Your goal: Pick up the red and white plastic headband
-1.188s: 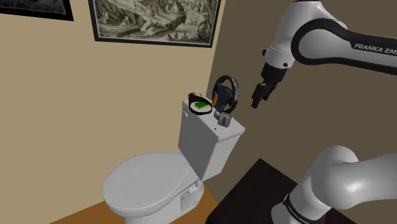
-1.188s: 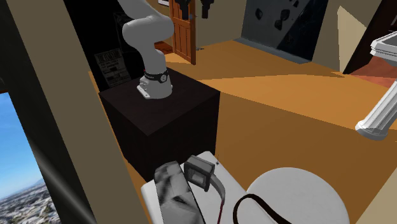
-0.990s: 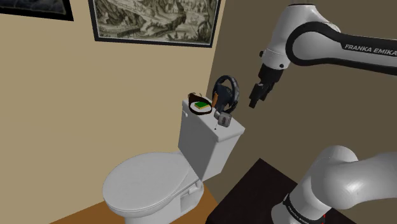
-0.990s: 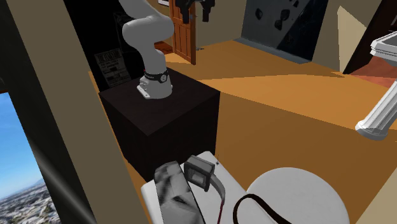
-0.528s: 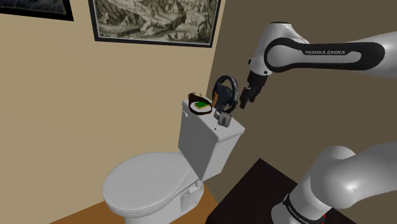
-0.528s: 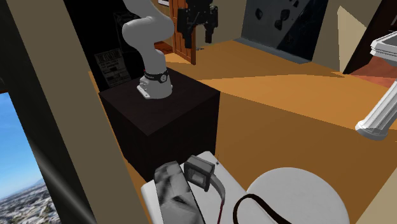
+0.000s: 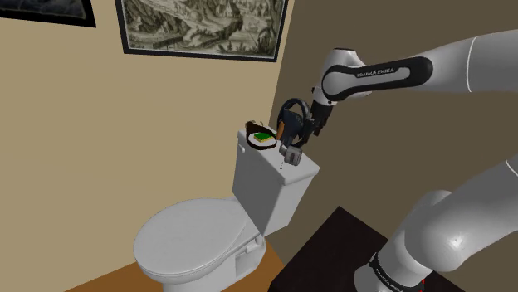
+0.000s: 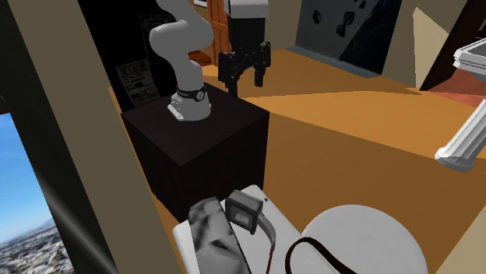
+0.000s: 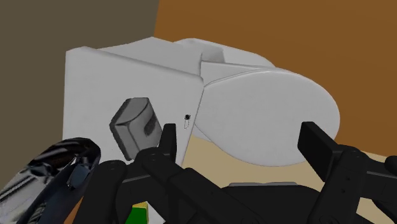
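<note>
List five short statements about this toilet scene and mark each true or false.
1. The gripper has its fingers apart. True.
2. The toilet lid is raised. False: it lies shut over the bowl.
3. A grey box sits on top of the tank. True.
4. The gripper is clamped on the grey box. False: nothing is between its fingers, and the box stands free on the tank.
5. A framed picture hangs on the wall above the toilet. True.

Headband (image 7: 249, 141) on the toilet tank
A thin, dark, partly reddish loop, it lay flat near the shoulder view's centre.
</note>
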Controlling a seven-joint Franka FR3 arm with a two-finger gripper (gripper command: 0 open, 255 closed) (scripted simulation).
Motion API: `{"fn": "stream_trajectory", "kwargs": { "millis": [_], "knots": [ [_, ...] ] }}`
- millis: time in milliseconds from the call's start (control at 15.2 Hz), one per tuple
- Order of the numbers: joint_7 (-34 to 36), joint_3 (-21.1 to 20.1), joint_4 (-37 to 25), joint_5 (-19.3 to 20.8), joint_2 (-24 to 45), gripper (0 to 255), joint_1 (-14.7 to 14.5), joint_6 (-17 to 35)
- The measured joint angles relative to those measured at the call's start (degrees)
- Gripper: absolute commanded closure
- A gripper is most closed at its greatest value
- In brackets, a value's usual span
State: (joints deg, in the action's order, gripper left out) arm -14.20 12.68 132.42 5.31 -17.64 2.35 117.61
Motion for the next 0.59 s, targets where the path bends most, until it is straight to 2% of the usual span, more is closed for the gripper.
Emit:
{"fn": "stream_trajectory", "kwargs": {
  "millis": [594],
  "knots": [
    [-10.7,4.7,-10.9,-7.7,20.3,0,1.1,7.8]
  ]
}}
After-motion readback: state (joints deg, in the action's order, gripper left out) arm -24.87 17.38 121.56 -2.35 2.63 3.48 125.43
